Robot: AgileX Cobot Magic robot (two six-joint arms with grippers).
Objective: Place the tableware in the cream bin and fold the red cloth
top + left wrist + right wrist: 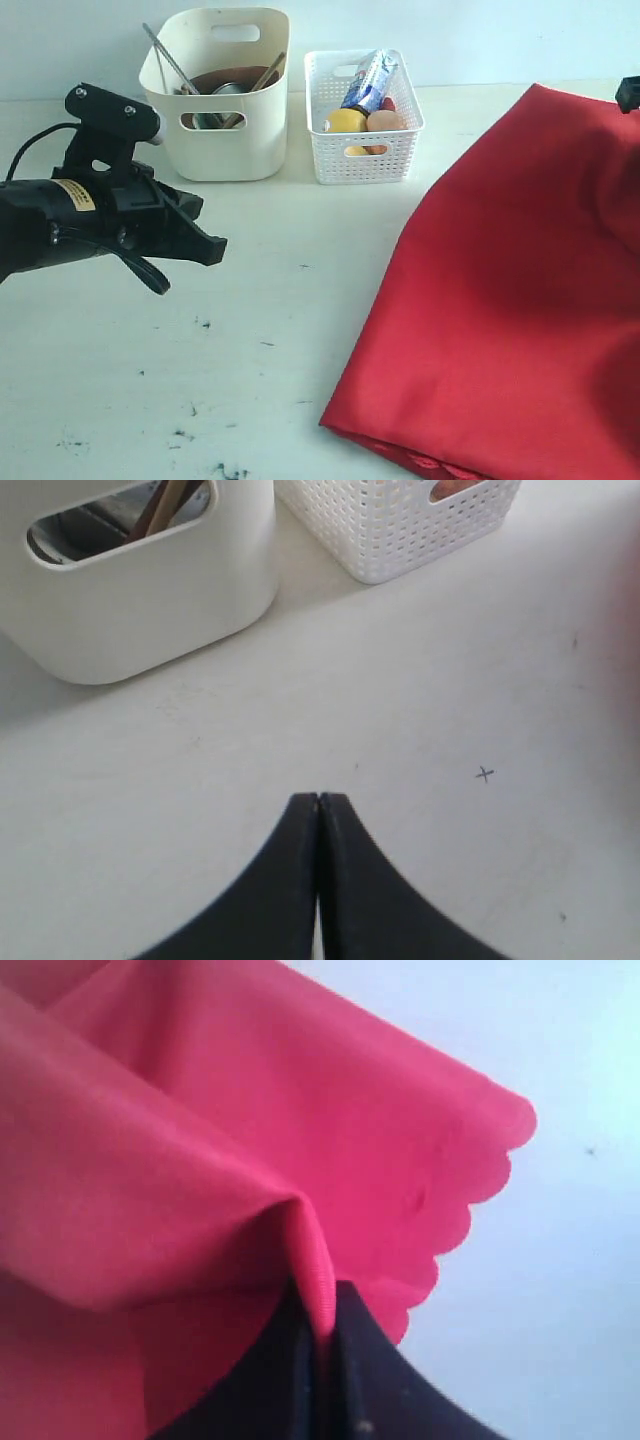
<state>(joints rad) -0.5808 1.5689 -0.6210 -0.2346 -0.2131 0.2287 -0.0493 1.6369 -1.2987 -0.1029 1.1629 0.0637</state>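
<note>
The red cloth drapes from the upper right down to the table's front edge, one corner lifted. My right gripper is shut on a fold of this cloth near its scalloped edge; only a dark bit of that arm shows in the exterior view. The cream bin stands at the back and holds the tableware: chopsticks, a brown wooden plate and a wooden spoon handle show above the rim. My left gripper hovers in front of the bin, shut and empty.
A white perforated basket beside the cream bin holds a milk carton, a lemon and an egg. The same basket and the bin appear in the left wrist view. Dark marks dot the white table.
</note>
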